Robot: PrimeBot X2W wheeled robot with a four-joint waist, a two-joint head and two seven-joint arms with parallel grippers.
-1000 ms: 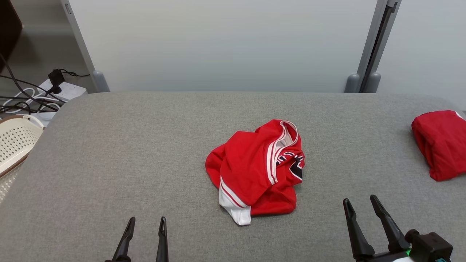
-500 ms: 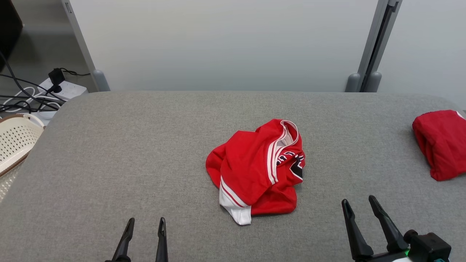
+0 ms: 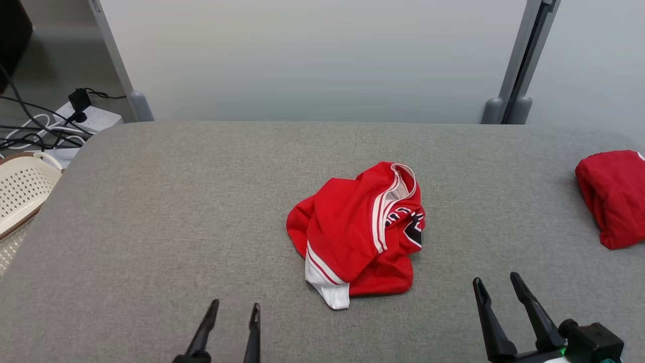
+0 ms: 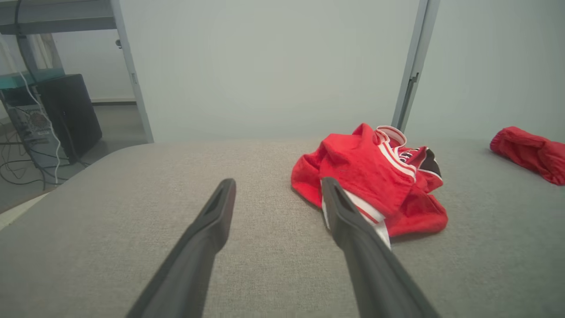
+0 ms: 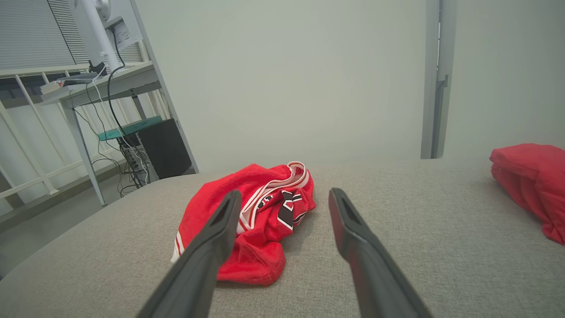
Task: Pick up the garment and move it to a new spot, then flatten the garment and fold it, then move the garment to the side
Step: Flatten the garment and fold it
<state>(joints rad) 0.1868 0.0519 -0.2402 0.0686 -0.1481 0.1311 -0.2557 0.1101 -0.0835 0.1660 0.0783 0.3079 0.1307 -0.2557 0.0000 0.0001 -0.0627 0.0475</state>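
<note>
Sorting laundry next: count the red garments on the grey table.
2. Crumpled red jersey at the table centre; bundled red garment at its right edge, partly out of frame. No others seen.

L gripper: 2 slim black fingers, tapering to points. R gripper: same build, w/ boxy black housing behind it, a round knob on one corner and a small green light at the base. Pale sliver beneath, poss. forearm shell. Close up, fingers look matte dk grey, each w/ a shallow slot by the tip.
</note>
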